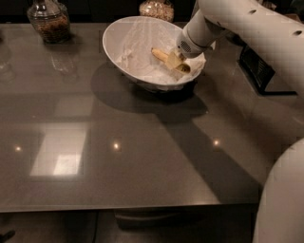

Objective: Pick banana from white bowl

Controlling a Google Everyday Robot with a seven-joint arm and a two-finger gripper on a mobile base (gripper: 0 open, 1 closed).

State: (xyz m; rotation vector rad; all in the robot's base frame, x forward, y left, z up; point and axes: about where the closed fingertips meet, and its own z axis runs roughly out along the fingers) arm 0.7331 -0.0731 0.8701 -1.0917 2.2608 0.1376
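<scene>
The white bowl (113,43) stands tilted at the back middle of the dark table, lined with crumpled white paper. The small yellow banana (159,55) lies slanted in the bowl's right half, its dark tip toward the right rim. My gripper (175,61) reaches down into the bowl from the right on the white arm. Its pale yellow fingers (173,60) are closed across the banana's middle, so that part of the banana is hidden.
A glass jar (47,21) with brown contents stands at the back left. A second jar (156,8) stands just behind the bowl. A black object (259,66) sits at the right edge. My white arm and base fill the right side. The table's front edge (128,208) runs near the bottom.
</scene>
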